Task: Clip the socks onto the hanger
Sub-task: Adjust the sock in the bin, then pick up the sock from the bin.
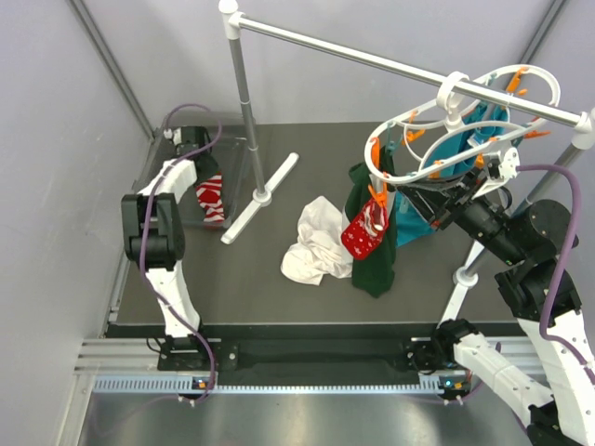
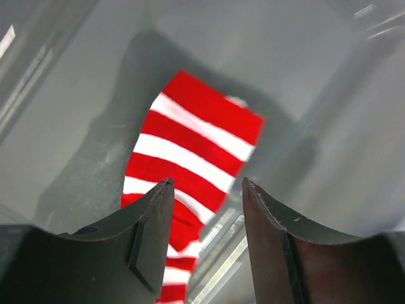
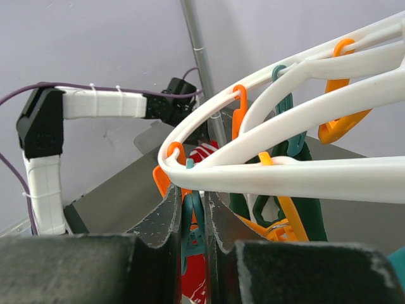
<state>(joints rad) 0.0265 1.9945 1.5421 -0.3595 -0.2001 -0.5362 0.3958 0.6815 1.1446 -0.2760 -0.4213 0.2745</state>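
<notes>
The striped sock (image 1: pixel 213 198) lies in a clear plastic bin at the far left. My left gripper (image 1: pixel 206 173) hovers just over its far end, open. In the left wrist view the striped sock (image 2: pixel 190 145) runs between and beyond the spread fingers of the left gripper (image 2: pixel 207 183), and neither finger presses on it. The white hanger (image 1: pixel 409 117) hangs from the rail at the right. The snowflake sock (image 1: pixel 365 229) dangles from a clip at its left edge. My right gripper (image 3: pixel 194 193) is shut on a teal clip (image 3: pixel 201 218) under the hanger's ring (image 3: pixel 285 174).
A dark green cloth (image 1: pixel 374 255) and a teal cloth (image 1: pixel 456 153) hang from the hanger. A crumpled white cloth (image 1: pixel 314 246) lies mid-table. The long white rail (image 1: pixel 372 60) rests on a post whose base bar (image 1: pixel 265 195) crosses the table beside the striped sock.
</notes>
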